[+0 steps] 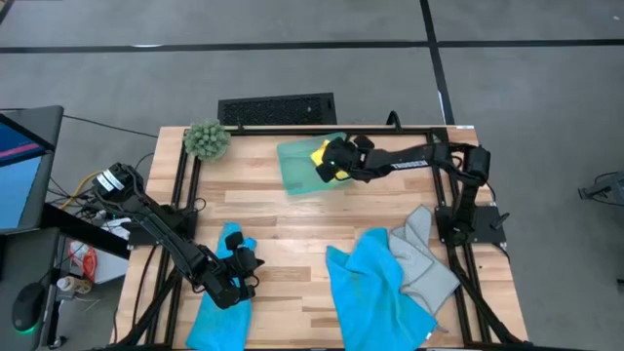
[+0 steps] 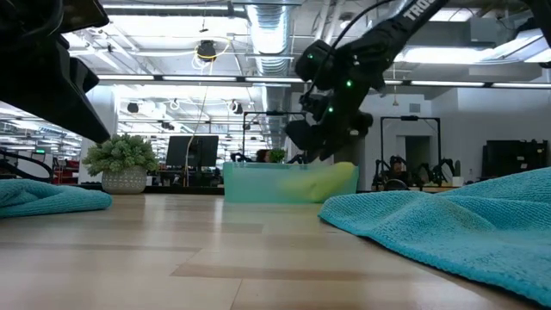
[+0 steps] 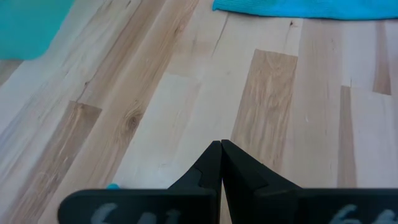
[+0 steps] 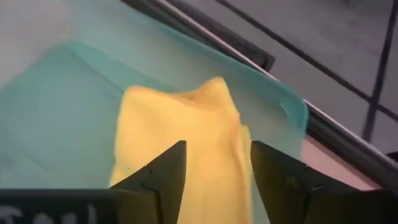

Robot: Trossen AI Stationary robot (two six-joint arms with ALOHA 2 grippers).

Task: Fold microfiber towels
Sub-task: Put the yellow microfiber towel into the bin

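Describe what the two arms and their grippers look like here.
Both arms are black with jointed segments. The right arm carries white lettering along its forearm and small green lights show near its wrist in the low view. The right gripper has two dark wedge-shaped fingers. The left gripper has the same dark tapered fingers. Coloured cables bunch at the left arm base.

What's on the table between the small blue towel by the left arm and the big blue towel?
Nothing: the high view shows bare wood between the small blue towel and the big blue towel.
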